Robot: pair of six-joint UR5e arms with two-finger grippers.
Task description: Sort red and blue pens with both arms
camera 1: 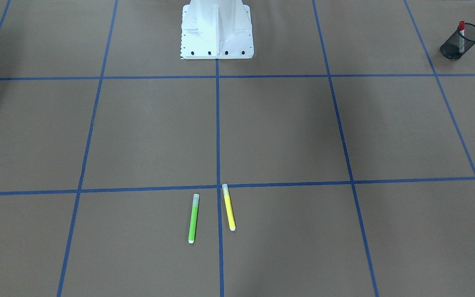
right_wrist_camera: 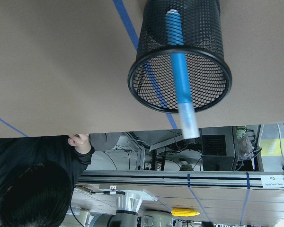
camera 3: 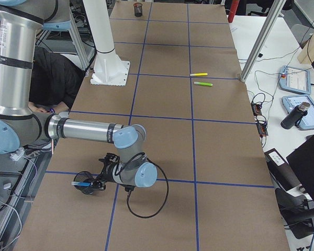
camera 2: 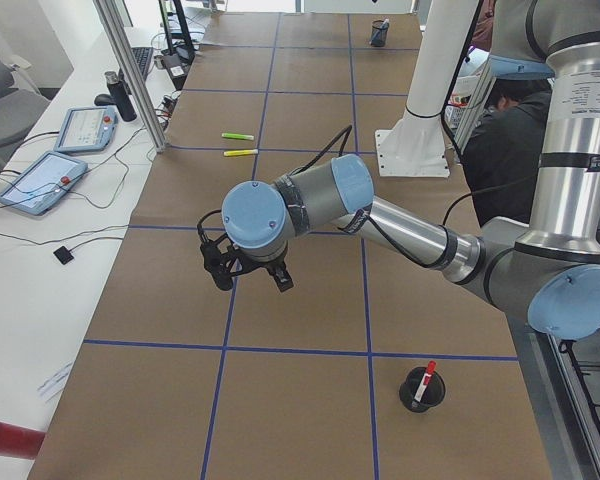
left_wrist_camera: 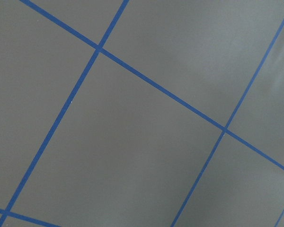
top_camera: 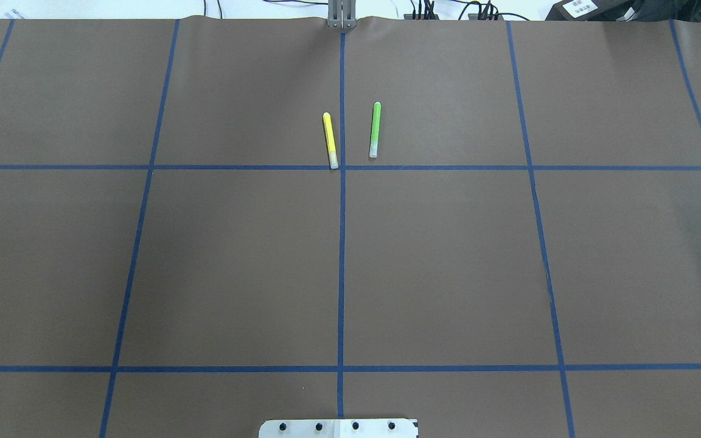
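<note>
The red pen (camera 1: 461, 35) stands in a black mesh cup (camera 1: 464, 41) at the table corner on my left side; the exterior left view shows the same red pen (camera 2: 425, 380) in its cup (camera 2: 421, 392). The blue pen (right_wrist_camera: 180, 75) stands in another mesh cup (right_wrist_camera: 151, 90), pale cap sticking out; the exterior right view shows the blue pen (camera 3: 79, 184) too. My left gripper (camera 2: 250, 280) hangs above bare table, away from the red pen's cup. My right gripper (camera 3: 102, 180) is beside the blue pen's cup (camera 3: 87, 183). Both grippers are open.
A green marker (camera 1: 193, 218) and a yellow marker (camera 1: 229, 207) lie side by side near the table's far centre line. The white robot base (camera 1: 217, 29) stands at mid-table edge. A person (camera 3: 52, 78) sits behind the robot. Tablets (camera 2: 40, 180) and cables lie beyond the table's far edge.
</note>
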